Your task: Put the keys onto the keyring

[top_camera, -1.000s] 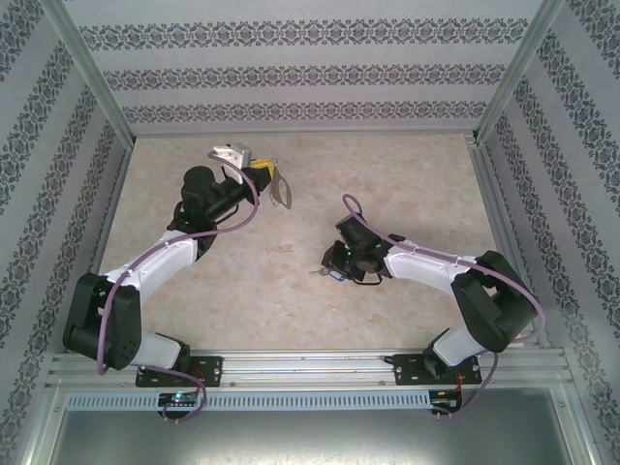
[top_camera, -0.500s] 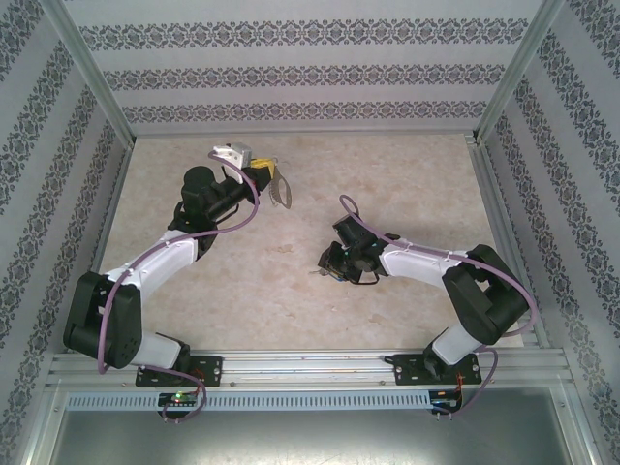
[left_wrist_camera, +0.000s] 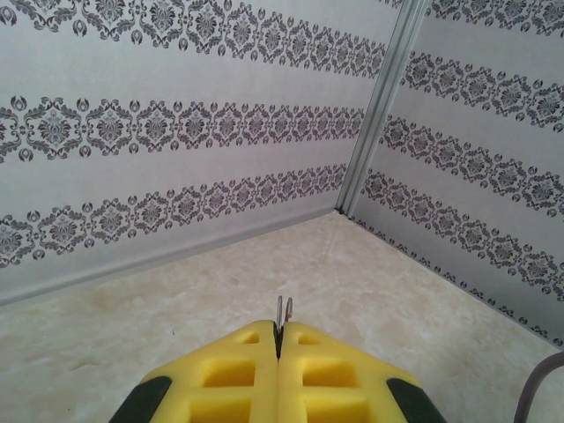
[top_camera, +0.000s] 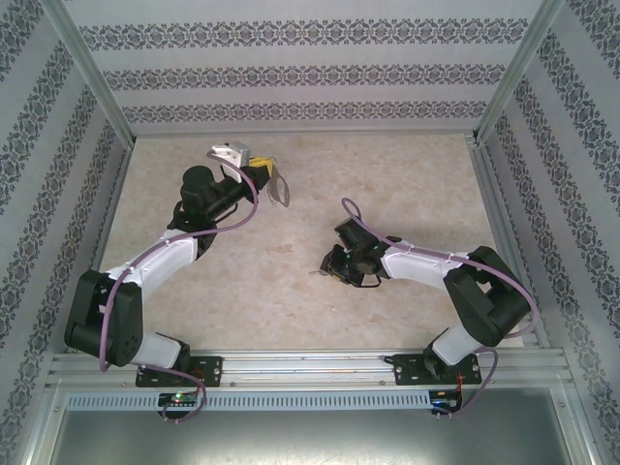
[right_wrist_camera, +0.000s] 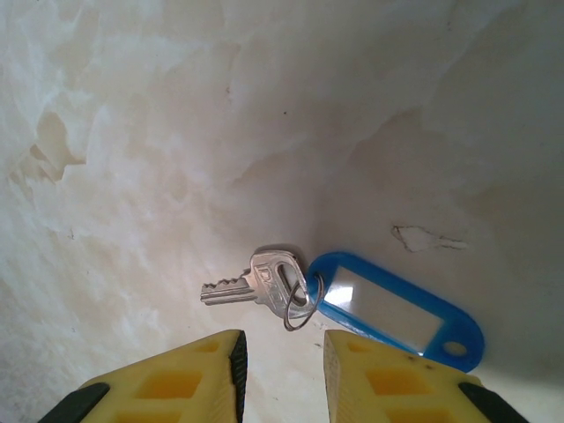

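left hand (top_camera: 266, 175) pinched shut on the grey keyring (top_camera: 280, 192) at 11 o'clock of desk (top_camera: 262, 286) centre, right hand (right_wrist_camera: 280, 352) low at 5 o'clock, narrowly parted and empty, the keys (right_wrist_camera: 273, 280) flat on the desk just ahead of it.

The left arm is stretched toward the far left of the table (top_camera: 417, 184). The left gripper (top_camera: 267, 172) is raised there, its yellow fingers closed on the keyring (top_camera: 282, 193), which is hung from them. The right arm is folded inward, and the right gripper (top_camera: 333, 270) is lowered close to the table near its middle. The keys (top_camera: 318, 274) are seen as a small glint just beside its tips. The grippers are set well apart. The table is enclosed by patterned walls (top_camera: 291, 73).
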